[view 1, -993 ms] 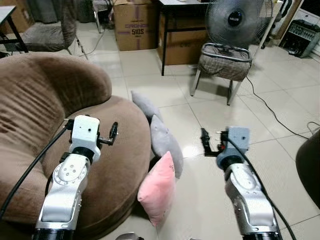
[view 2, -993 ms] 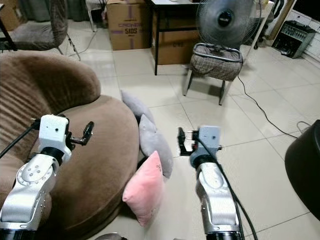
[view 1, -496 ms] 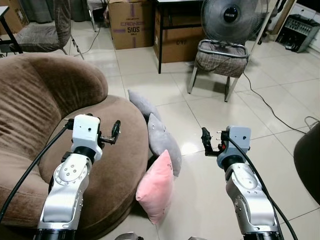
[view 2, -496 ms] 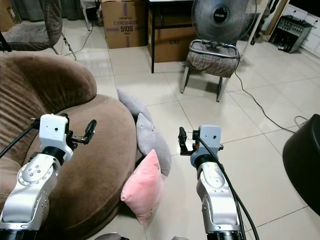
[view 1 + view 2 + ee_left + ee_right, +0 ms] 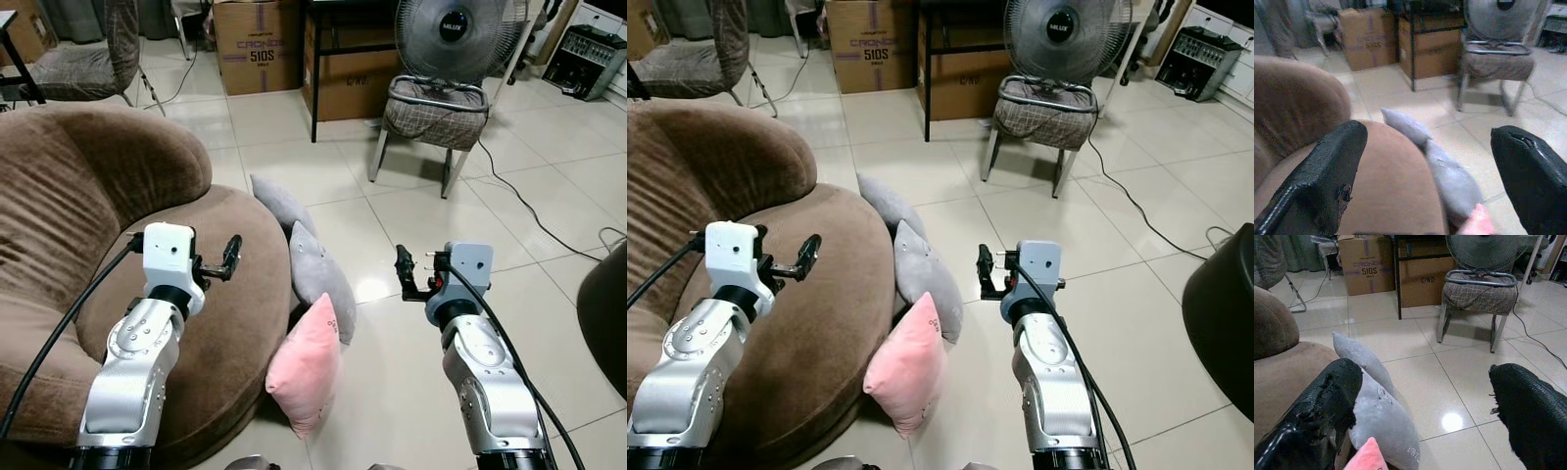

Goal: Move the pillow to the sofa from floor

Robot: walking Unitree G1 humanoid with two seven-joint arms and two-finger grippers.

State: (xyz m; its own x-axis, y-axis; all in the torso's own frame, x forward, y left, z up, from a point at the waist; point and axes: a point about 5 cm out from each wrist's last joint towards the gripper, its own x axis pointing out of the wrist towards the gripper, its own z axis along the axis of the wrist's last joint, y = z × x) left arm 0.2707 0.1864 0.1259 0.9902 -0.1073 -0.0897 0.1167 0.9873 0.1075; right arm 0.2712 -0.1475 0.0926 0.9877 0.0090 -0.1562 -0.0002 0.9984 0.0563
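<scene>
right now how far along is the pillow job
Nothing is done yet: the pink pillow and both grey pillows stand on the floor against the sofa. Neither hand holds anything; the left hand hovers over the seat, and the right hand hovers above the tiles, both open. Grasping and lifting remain.

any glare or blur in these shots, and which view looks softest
Eye views: sharp, evenly lit, with a bright ceiling-light reflection on the floor tiles beside the grey pillow. Right wrist view: the same glare spot shows on the floor, and the cardboard box print reads clearly. Left wrist view: softest and haziest, washed-out colours, box lettering smeared, near fingers blurred.
</scene>
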